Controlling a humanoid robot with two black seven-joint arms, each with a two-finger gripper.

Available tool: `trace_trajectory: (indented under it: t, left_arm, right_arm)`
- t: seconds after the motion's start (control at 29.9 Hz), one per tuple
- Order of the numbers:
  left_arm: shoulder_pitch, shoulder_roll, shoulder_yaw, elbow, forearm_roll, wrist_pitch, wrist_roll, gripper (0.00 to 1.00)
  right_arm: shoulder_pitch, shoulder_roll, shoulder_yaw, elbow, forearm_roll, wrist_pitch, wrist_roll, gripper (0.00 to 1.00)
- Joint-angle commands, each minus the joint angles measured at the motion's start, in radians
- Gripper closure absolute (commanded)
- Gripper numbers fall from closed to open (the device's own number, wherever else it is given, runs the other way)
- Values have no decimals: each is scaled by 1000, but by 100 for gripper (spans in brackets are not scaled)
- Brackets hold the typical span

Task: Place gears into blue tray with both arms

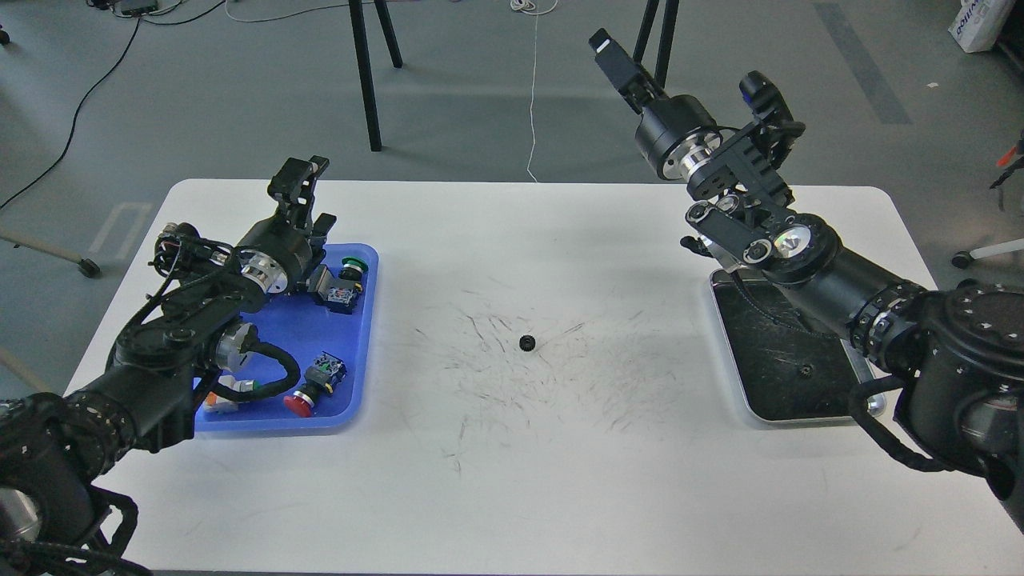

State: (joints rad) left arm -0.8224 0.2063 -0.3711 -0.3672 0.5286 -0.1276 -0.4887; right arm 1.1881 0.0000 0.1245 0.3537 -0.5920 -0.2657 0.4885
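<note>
One small black gear (pixel 526 342) lies alone on the white table's middle. A second gear (pixel 806 370) rests in the steel tray (pixel 760 384) at the right. The blue tray (pixel 356 336) sits at the left and holds several push-button switches. My left gripper (pixel 300 174) hovers over the blue tray's far edge, fingers wide apart and empty. My right gripper (pixel 614 54) is raised high beyond the table's far edge, pointing up and left, far from both gears. Its fingers look like one dark piece.
A green-capped switch (pixel 353 267) and a red-capped switch (pixel 300 402) lie in the blue tray, with my left arm's cable looping left of the red-capped one. My right arm (pixel 808 264) crosses above the steel tray's far end. Stand legs (pixel 364 76) rise behind the table.
</note>
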Motion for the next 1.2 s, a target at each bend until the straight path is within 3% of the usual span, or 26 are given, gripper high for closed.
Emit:
trace_trajectory:
  t: [0.0,0.2,0.37,0.67,1.17]
  left_arm:
    - [-15,-5,3,-1,154,5,0,0]
    - [-35,-36,115,-13,401,54,0,0]
    - [-60,-79,257,-21,497,111,0,0]
    - [-95,-151,517,-78,727,298,0,0]
    - [-150,-171,546,-127,1235,408,0,1]
  right_arm:
    - [28,0,41,-1,53,5,0,11]
    - [56,0,58,10,178,23,0,7]
    - [65,-38,58,7,265,42,-60,4]
    - [67,-169,63,14,354,43,-70,3]
    - [58,-212,57,13,365,45,-71,2]
